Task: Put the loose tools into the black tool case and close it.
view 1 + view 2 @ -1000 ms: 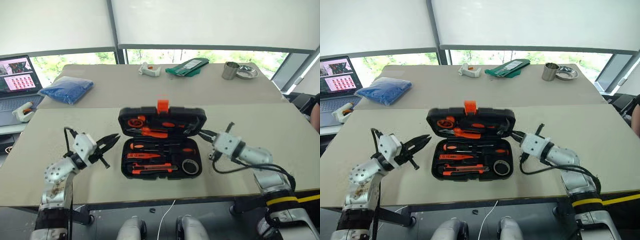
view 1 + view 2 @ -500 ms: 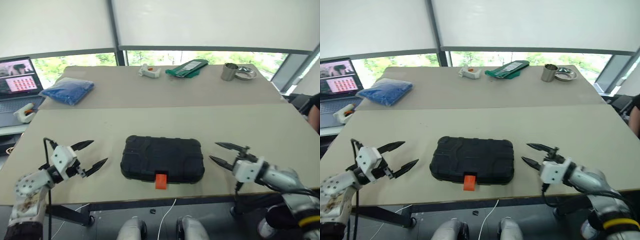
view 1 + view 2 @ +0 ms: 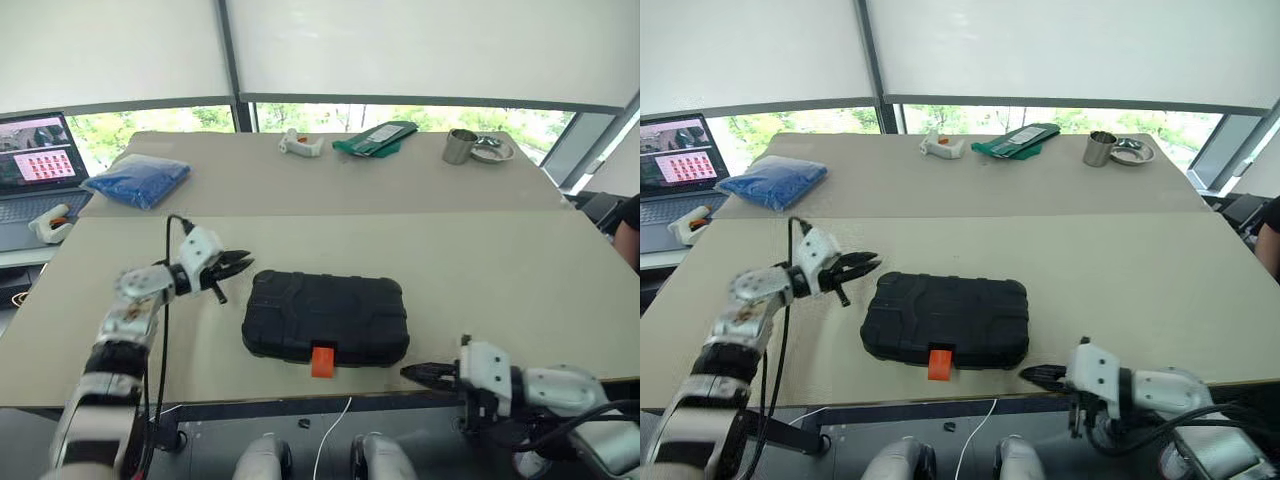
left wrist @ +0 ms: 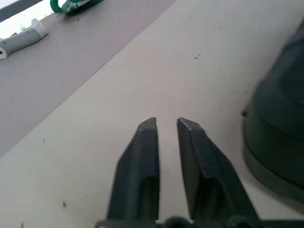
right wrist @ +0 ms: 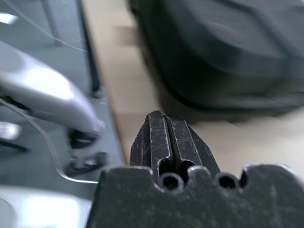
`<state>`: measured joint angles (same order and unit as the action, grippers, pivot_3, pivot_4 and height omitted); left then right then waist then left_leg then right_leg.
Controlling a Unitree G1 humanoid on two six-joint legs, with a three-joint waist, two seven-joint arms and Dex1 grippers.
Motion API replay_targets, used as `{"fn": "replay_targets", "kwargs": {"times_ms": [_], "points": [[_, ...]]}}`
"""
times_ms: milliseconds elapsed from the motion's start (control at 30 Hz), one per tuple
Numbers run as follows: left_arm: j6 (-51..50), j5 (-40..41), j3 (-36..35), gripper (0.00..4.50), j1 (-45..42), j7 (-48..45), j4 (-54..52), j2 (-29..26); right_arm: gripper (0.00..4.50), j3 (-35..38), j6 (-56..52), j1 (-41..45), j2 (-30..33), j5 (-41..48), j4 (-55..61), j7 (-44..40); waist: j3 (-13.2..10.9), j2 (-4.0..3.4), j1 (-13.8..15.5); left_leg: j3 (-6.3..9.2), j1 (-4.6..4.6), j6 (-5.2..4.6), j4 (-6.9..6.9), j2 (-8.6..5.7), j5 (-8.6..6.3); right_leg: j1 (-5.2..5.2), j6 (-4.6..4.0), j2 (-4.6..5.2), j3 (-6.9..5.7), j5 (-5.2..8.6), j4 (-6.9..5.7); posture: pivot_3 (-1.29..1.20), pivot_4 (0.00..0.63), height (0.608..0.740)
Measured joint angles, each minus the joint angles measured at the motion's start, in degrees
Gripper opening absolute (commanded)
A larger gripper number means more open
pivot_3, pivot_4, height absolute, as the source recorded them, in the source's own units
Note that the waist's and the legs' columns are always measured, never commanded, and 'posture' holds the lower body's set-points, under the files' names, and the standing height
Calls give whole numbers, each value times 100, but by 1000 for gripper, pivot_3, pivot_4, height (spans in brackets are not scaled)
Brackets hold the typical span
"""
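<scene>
Right hand [image 3: 412, 373] sat pinched shut, empty, at the counter's [image 3: 520, 270] near edge, just right of the orange latch [image 3: 321, 361]. Case [image 3: 325, 316] lay closed mid-counter. Left hand [image 3: 240, 265], nearly shut and empty, hovered by its far-left corner. Both stood spread wide half a second earlier. Far back: blue bag [image 3: 137, 180], laptop [image 3: 38, 155], metal cup [image 3: 460, 146].

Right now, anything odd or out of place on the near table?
Nothing stands out. The black textured plastic tool case lies flat and closed, its small orange latch at the near edge. No loose tools lie around it. Both grippers are empty, the right shut and the left slightly open.
</scene>
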<state>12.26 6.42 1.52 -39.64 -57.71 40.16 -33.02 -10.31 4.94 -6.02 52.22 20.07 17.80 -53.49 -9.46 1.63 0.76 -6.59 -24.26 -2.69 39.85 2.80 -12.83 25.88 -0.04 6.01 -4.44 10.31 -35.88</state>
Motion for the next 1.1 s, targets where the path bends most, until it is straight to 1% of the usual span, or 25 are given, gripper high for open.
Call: {"fn": "replay_targets", "kwargs": {"times_ms": [100, 133, 233, 333, 433, 500, 633, 767, 867, 967, 1033, 1100], "points": [[272, -226, 267, 96, -344, -274, 490, 87, 0, -211, -328, 351, -244, -214, -1, -13, 0, 1, -11, -7, -6, -7, -2, -3, -5, 10, 17, 0, 11, -10, 3, 0, 150, 740], [319, -278, 348, 96, -399, -397, 646, 114, 0, -312, -417, 468, -342, -323, -17, -39, 0, 3, -14, -7, -9, -9, -3, -2, -6, 13, 31, -3, 11, -19, 5, 0, 150, 740], [366, -336, 492, 96, -458, -715, 996, 225, 0, -538, -614, 782, -683, -548, -131, -46, -3, 9, -17, -10, -25, -7, 0, -1, -7, 29, 33, -11, 11, -20, 4, 0, 150, 740], [315, -333, 481, 96, -463, -903, 1097, 164, 0, -550, -732, 1110, -989, -757, -383, 71, -6, 15, -27, -9, -27, -7, 7, 1, -7, 29, 28, -19, 11, -23, 4, 0, 150, 740], [128, -192, 362, 96, -330, -1115, 1009, 79, 0, -494, -725, 1495, -1263, -1081, -858, 362, -6, 15, -24, -8, -27, -7, 12, 5, -6, 29, 26, -17, 14, -25, 2, 0, 150, 740], [-38, -54, 230, 96, -81, -1192, 797, 44, 0, -416, -663, 1795, -1428, -1268, -1259, 589, -6, 15, -28, -8, -27, -7, 13, 5, -6, 30, 26, -15, 17, -25, 0, 0, 150, 740], [-617, 318, -82, 96, 549, -1107, -51, 71, 0, -91, -570, 2516, -1756, -1450, -2166, 989, -7, 14, -38, -8, -29, -7, 11, 5, -6, 31, 28, -16, 21, -29, -1, 0, 150, 740], [-1298, 695, -409, 96, 860, -773, -782, 80, 0, 135, -351, 2921, -1857, -1459, -2819, 1022, -7, 15, -16, -7, -32, -7, 9, 4, -5, 31, 29, -19, 19, -29, 0, 0, 150, 740], [-2038, 1152, -795, 96, 650, -697, -1204, -210, 0, 302, -204, 2857, -1847, -1338, -3016, 772, -8, 16, -20, -5, -34, -7, 8, 4, -5, 31, 30, -23, 19, -29, 1, 0, 150, 740], [-2629, 1428, -784, 96, 429, -986, -1910, -403, 0, 523, -162, 2536, -1837, -937, -2876, 443, -7, 15, -1, -3, -31, -7, 7, 0, -5, 21, 34, -21, 26, -26, 3, 0, 150, 740], [-2938, 1514, -556, 96, 330, -1086, -2342, -337, 0, 703, -179, 2261, -1845, -554, -2612, 191, -7, 14, 7, -3, -30, -10, 7, -6, -7, 18, 41, -22, 40, -25, 4, 0, 150, 740], [-3192, 1416, -134, 96, 206, -992, -2605, 21, 0, 913, -364, 1989, -1864, -110, -2132, 67, -7, 14, 8, -4, -30, -12, 11, -9, -6, 16, 48, -28, 53, -28, 4, 0, 150, 740]]}}
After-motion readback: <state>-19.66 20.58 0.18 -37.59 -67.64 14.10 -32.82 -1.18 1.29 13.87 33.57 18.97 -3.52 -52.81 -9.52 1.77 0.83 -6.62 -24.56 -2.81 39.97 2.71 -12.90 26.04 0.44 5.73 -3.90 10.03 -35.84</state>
